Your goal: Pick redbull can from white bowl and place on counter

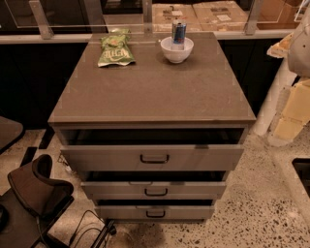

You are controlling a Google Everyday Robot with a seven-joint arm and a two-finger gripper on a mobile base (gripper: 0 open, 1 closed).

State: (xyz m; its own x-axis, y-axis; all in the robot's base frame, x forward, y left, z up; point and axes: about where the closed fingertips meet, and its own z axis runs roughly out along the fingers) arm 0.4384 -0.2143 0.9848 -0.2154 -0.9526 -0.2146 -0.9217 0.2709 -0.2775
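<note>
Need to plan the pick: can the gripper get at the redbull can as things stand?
Probably yes: the redbull can stands upright in the white bowl, well above its rim, and the green bag lies apart. The gripper is out of view, though.

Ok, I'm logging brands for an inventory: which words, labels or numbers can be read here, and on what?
On the snack bag: pale lettering on green, too blurred to read.
On the can in the bowl: markings too small to read.
On the boxes behind the counter: labels too small to read.
On the dark seat, low at left beside the drawers: no text.
</note>
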